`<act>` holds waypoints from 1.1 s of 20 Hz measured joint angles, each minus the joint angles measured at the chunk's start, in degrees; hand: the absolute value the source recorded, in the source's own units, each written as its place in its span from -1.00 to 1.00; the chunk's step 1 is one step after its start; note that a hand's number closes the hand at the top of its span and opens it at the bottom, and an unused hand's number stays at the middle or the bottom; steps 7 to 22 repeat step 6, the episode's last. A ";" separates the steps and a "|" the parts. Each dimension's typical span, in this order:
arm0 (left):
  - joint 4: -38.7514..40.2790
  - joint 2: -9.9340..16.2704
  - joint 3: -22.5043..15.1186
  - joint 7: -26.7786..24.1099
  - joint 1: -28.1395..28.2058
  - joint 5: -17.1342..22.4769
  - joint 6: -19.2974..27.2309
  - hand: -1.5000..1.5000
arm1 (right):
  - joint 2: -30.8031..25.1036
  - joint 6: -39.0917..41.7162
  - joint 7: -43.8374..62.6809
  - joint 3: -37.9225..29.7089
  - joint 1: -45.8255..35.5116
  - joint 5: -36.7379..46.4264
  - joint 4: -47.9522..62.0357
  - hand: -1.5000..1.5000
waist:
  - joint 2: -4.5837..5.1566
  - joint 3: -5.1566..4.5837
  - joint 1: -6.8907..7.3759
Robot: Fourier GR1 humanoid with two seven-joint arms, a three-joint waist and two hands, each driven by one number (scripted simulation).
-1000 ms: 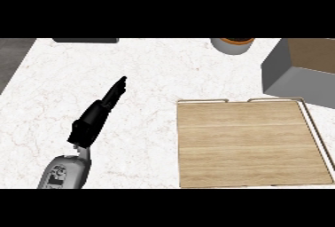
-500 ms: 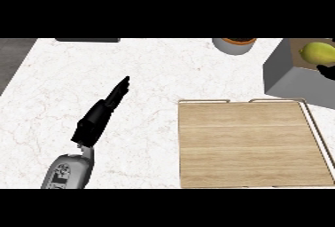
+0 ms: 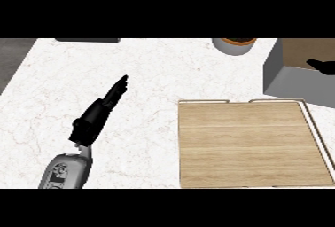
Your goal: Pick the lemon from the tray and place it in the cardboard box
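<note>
The wooden tray [image 3: 248,146] lies at the right of the white counter, and nothing rests on it. Behind it, at the view's right edge, stands the cardboard box [image 3: 294,84], grey outside and brown inside. A small black part of my right hand [image 3: 321,65] shows over the box's opening; the rest of it is cut off by the edge. No lemon is visible in this view. My left hand [image 3: 98,116] lies well left of the tray with its fingers straight, pointing up and to the right, and it is open and holds nothing.
A grey pot [image 3: 234,45] with a brown top stands at the back, left of the box. A dark flat object [image 3: 87,40] sits at the counter's far edge. The counter ends at the left, where grey floor [image 3: 9,57] shows.
Half a second ago the lemon showed above the box at the top right. Now it is out of sight and a black part of my right hand shows there. The left hand has barely moved.
</note>
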 measured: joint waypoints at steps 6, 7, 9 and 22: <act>-0.39 0.16 0.25 0.29 0.27 0.00 0.09 0.00 | -1.79 0.90 -6.17 -9.96 -0.72 -10.73 2.42 -1.00 | 0.12 0.28 -0.45; -0.39 0.16 0.25 0.29 0.27 0.00 0.09 0.00 | -1.79 0.90 -6.17 -9.96 -0.72 -10.73 2.42 -1.00 | 0.12 0.28 -0.45; -0.39 0.16 0.25 0.29 0.27 0.00 0.09 0.00 | -1.79 0.90 -6.17 -9.96 -0.72 -10.73 2.42 -1.00 | 0.12 0.28 -0.45; -0.39 0.16 0.25 0.29 0.27 0.00 0.09 0.00 | -1.79 0.90 -6.17 -9.96 -0.72 -10.73 2.42 -1.00 | 0.12 0.28 -0.45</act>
